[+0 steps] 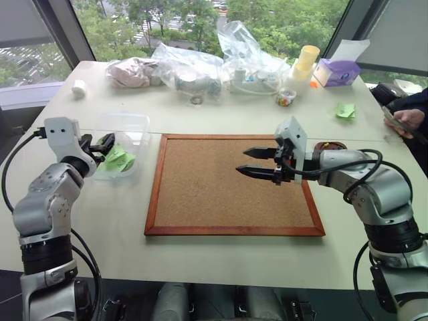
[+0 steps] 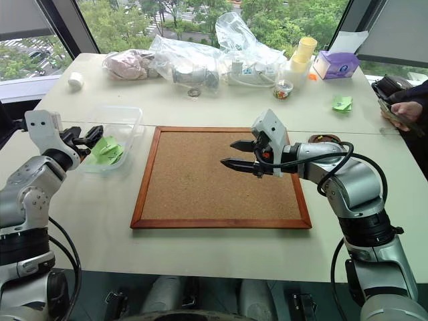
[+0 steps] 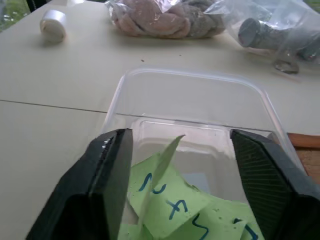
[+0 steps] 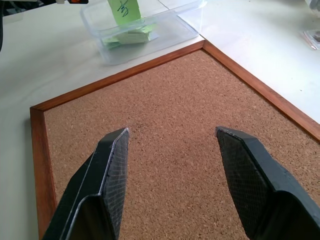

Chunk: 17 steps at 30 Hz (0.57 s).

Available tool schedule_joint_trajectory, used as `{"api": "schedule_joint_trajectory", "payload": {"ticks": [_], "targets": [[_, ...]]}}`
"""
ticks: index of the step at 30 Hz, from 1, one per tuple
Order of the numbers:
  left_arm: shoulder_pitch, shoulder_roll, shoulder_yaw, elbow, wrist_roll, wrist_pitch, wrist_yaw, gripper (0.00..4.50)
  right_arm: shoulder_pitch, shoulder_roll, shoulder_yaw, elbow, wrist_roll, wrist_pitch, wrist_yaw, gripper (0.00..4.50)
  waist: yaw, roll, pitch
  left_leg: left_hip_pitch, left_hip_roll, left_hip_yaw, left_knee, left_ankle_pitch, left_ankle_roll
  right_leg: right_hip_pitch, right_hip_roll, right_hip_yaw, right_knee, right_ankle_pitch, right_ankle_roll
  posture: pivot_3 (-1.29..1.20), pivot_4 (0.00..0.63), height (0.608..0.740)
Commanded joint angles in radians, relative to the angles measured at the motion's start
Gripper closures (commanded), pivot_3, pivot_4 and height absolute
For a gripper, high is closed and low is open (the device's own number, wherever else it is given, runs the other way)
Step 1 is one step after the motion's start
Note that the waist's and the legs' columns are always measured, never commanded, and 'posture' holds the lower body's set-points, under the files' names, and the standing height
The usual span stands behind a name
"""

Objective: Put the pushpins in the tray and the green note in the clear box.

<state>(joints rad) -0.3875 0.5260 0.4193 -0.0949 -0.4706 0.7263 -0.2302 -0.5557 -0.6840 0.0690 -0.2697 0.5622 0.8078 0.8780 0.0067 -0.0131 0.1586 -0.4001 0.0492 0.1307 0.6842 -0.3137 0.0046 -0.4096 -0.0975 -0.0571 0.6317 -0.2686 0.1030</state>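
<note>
Windows with trees beyond back a pale tabletop (image 1: 200,110), where a wood-framed cork board (image 1: 231,184) lies in the middle, the clear box (image 1: 137,124) just off its left edge and the reddish-brown tray (image 1: 332,145) just off its right, partly hidden by the right arm. Left end effector (image 3: 177,165) hangs at the near rim of the clear box with its fingers spread wide; the green note (image 3: 172,197) (blue scribbles on it) sits between them inside the box, one flap standing up, and whether a finger touches it cannot be told. More green paper lies under it on the box floor. Right end effector (image 4: 172,145) hovers over the bare cork, fingers apart and holding nothing. No pushpins can be made out on the cork or in the tray. By this reading the note step is at release and close to done; the next move calls for drawing the left end effector straight back over the box's low wall without dragging the raised flap out. Open tabletop lies left of and in front of the box; crinkled plastic bags (image 1: 190,70) crowd the far side, and a person's hand (image 1: 408,120) rests at the right edge.
</note>
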Motion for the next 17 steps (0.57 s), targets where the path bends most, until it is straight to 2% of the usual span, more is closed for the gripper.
{"api": "schedule_joint_trajectory", "payload": {"ticks": [1,10,17], "targets": [[0.006,0.074,0.011,-0.104,-0.109,0.051,-0.149,0.07,-0.002,-0.038,-0.029,-0.008,-0.006,-0.02,0.028,1.67,-0.002,-0.001,0.0,0.0,0.0,0.0,0.0,0.0,0.0,0.0,0.0,0.0,0.0,0.0,0.0,0.0,0.15,0.74],[0.031,0.172,-0.082,-0.281,-0.327,0.189,-0.4,0.07,0.062,-0.126,-0.095,-0.022,0.013,-0.019,0.076,1.67,-0.002,0.0,0.0,0.0,0.0,0.0,0.0,0.0,0.0,0.0,0.0,0.0,0.0,0.0,0.0,0.0,0.15,0.74],[0.041,0.198,-0.241,-0.322,-0.269,0.136,-0.482,0.07,0.112,-0.143,-0.13,-0.065,0.018,-0.009,0.052,1.67,-0.003,0.0,0.0,0.001,-0.001,0.0,0.0,0.0,-0.001,0.0,0.001,0.0,0.0,0.0,0.0,0.0,0.15,0.74]]}}
